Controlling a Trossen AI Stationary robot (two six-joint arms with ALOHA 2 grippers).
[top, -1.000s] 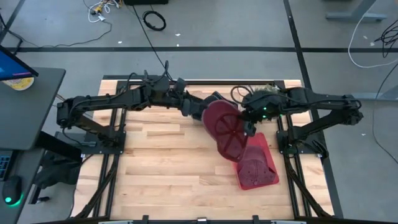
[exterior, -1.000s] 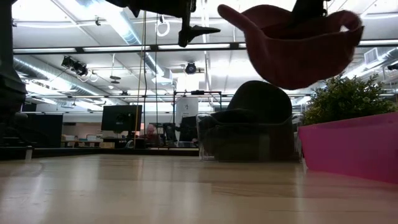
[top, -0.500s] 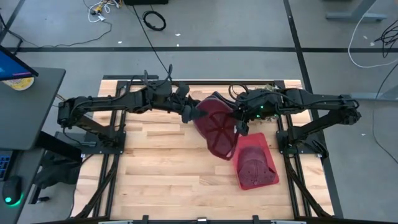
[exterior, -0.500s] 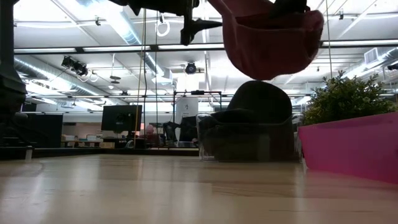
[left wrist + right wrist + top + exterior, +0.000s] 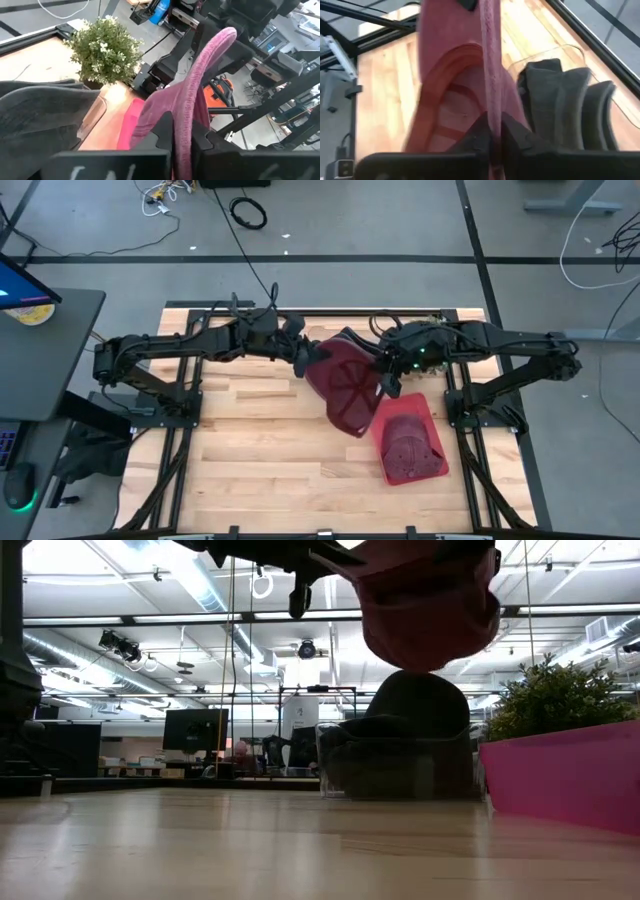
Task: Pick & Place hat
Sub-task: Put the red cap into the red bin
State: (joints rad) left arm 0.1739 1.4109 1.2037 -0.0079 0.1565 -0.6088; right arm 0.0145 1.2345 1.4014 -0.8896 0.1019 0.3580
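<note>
The left gripper (image 5: 305,361) reaches in from the left side of the pale slatted wooden table (image 5: 250,450) and, in its wrist view, has its two dark fingers (image 5: 162,131) pinched tight on the folded edge of the dark red fabric cap (image 5: 345,383). That edge grip looks chosen because the brim offers a firmer part to clamp.

The cap hangs in mid-air between the two arms, over the far half of the table near its middle, its hollow underside with radiating seams turned up toward the overhead camera. From table height it sags as a bowl well clear of the tabletop, so it is carried by the arms alone.

On the right, the right gripper (image 5: 385,377) pinches the opposite rim of the cap, its fingers (image 5: 514,131) drawn narrow onto the cloth in its own wrist view. With both rims clamped, this reads as a handover point, each arm supporting one side so the cap cannot fold or drop.

Just right of and nearer than the cap sits the magenta rectangular plastic bin (image 5: 432,442), which already holds another dark red cap (image 5: 408,444). At the table's far right edge stands a small green potted plant (image 5: 106,49).
</note>
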